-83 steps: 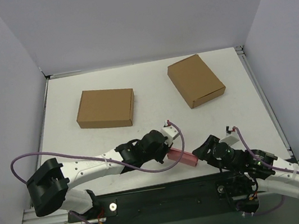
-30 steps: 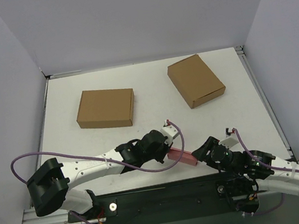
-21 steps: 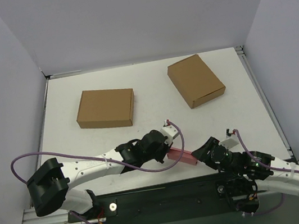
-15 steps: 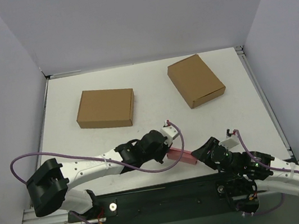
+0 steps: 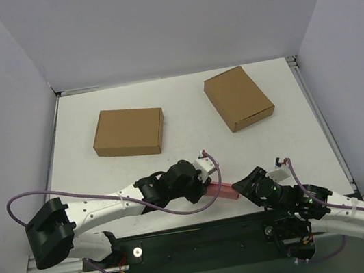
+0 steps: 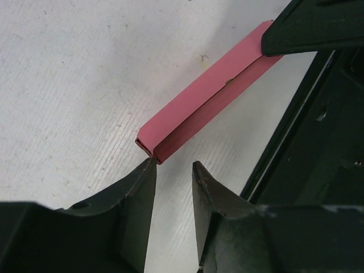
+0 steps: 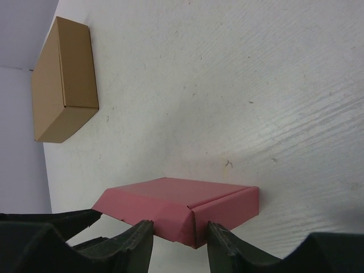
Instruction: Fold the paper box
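The paper box (image 5: 222,189) is a slim pink closed box near the table's front edge, lying between my two grippers. In the left wrist view the paper box (image 6: 205,96) runs away from my left gripper (image 6: 172,168), which is open; the box's near end just touches one fingertip and nothing sits between the jaws. My right gripper (image 7: 179,228) has its fingers on either side of the near corner of the paper box (image 7: 170,196) and is closing on it. From above, the left gripper (image 5: 207,184) and the right gripper (image 5: 240,187) meet at the box's two ends.
Two larger brown cardboard boxes lie farther back: one at the left (image 5: 128,132), one at the right (image 5: 238,98). A brown box (image 7: 62,79) also shows in the right wrist view. The black base frame (image 6: 318,142) runs along the table's front edge, close to the box.
My left gripper has opened and let go of the pink box's end, drawing back slightly. The right gripper's jaws have narrowed on the other end. The box has stayed in place.
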### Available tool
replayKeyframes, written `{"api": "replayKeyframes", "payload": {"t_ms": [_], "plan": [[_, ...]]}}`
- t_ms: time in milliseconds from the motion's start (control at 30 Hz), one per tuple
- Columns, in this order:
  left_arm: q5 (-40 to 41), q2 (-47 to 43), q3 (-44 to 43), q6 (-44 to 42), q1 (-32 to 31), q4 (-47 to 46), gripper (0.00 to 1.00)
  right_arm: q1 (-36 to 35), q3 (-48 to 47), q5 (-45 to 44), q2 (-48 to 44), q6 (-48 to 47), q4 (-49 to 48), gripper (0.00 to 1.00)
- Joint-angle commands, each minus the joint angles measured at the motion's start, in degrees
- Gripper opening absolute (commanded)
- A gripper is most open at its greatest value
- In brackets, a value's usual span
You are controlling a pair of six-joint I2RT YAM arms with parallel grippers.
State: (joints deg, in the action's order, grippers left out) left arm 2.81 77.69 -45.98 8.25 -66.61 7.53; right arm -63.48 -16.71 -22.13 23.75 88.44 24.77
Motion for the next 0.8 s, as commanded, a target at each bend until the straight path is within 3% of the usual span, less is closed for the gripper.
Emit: {"api": "replayKeyframes", "payload": {"t_ms": [0, 167, 333, 467, 767], "plan": [[-2.81, -2.89, -0.26, -0.61, 0.60, -0.50, 0.46, -0.59, 1.15, -1.86, 2.88, -0.73, 6.43, 0.40], [-9.56, -7.37, 0.89, 3.24, 3.32, -0.94, 0.52, -0.59, 1.07, -2.13, 3.50, -0.64, 6.43, 0.38], [-16.07, -10.72, 1.33, 11.69, 10.52, -4.53, 0.59, -0.85, 1.07, -2.39, 3.59, -0.73, 6.51, 0.38], [-19.41, -8.44, 2.12, 21.60, 14.04, -10.42, 0.60, -0.94, 0.89, -2.48, 3.67, -0.90, 6.43, 0.38], [-20.39, -0.97, 6.86, 31.11, 15.46, -21.50, 0.61, -1.03, 0.80, -2.48, 3.85, -1.08, 6.43, 0.38]]}}
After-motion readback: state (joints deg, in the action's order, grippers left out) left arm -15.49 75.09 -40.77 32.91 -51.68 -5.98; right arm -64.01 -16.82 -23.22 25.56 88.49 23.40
